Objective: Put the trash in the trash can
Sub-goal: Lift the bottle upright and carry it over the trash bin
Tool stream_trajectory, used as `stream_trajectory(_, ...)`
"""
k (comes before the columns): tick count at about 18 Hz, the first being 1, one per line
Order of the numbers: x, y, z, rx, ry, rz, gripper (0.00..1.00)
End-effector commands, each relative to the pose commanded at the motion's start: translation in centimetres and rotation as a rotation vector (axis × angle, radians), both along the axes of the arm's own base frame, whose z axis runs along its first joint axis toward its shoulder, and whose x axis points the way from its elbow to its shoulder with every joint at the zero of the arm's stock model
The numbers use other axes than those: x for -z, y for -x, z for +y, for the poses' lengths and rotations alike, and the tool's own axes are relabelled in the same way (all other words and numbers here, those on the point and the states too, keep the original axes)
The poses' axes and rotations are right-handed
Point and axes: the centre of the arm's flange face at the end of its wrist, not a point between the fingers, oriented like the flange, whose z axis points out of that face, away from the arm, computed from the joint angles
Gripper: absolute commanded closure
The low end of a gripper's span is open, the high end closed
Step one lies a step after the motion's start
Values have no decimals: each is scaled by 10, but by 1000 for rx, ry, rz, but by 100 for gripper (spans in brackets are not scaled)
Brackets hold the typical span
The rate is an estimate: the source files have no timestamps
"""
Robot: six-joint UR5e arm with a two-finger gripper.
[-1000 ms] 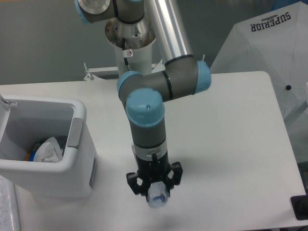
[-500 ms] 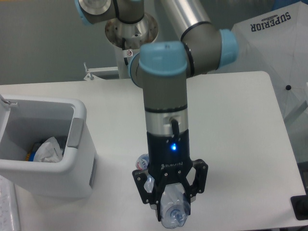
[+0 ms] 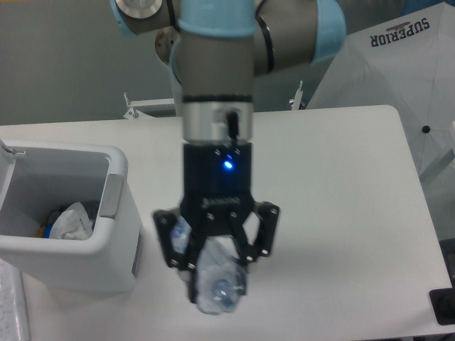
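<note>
Bottle [image 3: 217, 284] is hanging between the jaws, pinched so the gripper [image 3: 217, 273] is carrying it. Trash can [image 3: 117, 213] is sitting beside them, tissue [image 3: 70, 222] lying inside.

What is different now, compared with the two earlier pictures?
The gripper, shut on the clear bottle throughout, has risen toward the camera. It looks much larger in the view now, and the bottle has come up off the table with it. The trash can and the white wad inside it stayed where they were.

White table [image 3: 341, 185] before grey wall [image 3: 64, 57].
</note>
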Motion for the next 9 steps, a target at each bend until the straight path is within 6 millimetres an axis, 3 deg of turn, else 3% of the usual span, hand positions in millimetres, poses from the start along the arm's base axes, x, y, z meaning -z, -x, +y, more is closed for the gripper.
stream_trajectory(4, 1, -36, -5, 57, 2, -24, 41)
stream_trajectory(6, 11, -63, 6, 124, 6, -55, 41)
stream_trajectory(9, 21, -82, 7, 157, 24, -67, 41)
